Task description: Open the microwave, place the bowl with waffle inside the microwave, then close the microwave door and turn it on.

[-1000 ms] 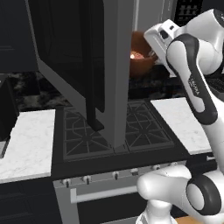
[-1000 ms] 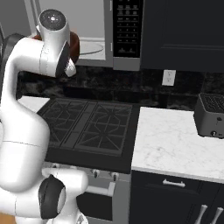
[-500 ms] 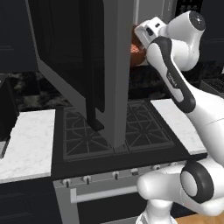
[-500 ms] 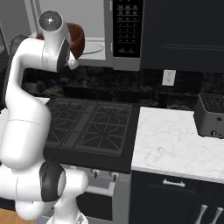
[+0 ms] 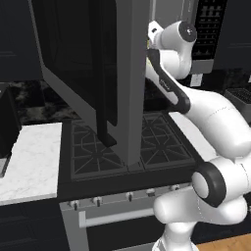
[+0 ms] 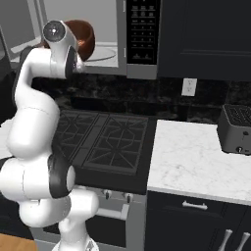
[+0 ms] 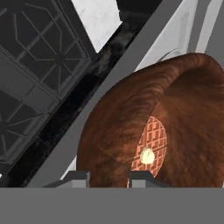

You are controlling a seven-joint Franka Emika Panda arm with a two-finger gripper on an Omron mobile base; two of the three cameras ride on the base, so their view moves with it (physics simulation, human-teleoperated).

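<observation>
1. While held up at the mouth of the microwave (image 6: 132,39), the bowl (image 6: 81,37) is copper-brown and glossy, level with the pale interior floor and partly behind the arm's upper joint in the right base view.
2. Waffle (image 7: 149,146): golden grid pattern with a pale spot, lying inside the bowl, seen in the hand view.
3. Gripper (image 7: 106,177): its two fingertips straddle the bowl's thin rim, one outside the wall, one inside, clamped on the bowl.
4. Microwave door (image 5: 110,78): dark glass in a grey frame, swung wide open toward the camera in the left base view, dark vertical handle (image 5: 105,98) along its edge.
5. Button panel (image 6: 142,32): black, down the microwave's right side.
6. Stove (image 6: 105,142): black grates, directly beneath the microwave; knobs along its front.
7. Worktop (image 6: 196,162): white marble, right of the stove.
8. Toaster (image 6: 238,130): small, grey, on the worktop near the wall.
9. Wall outlet (image 6: 188,87): white, on the dark backsplash.
</observation>
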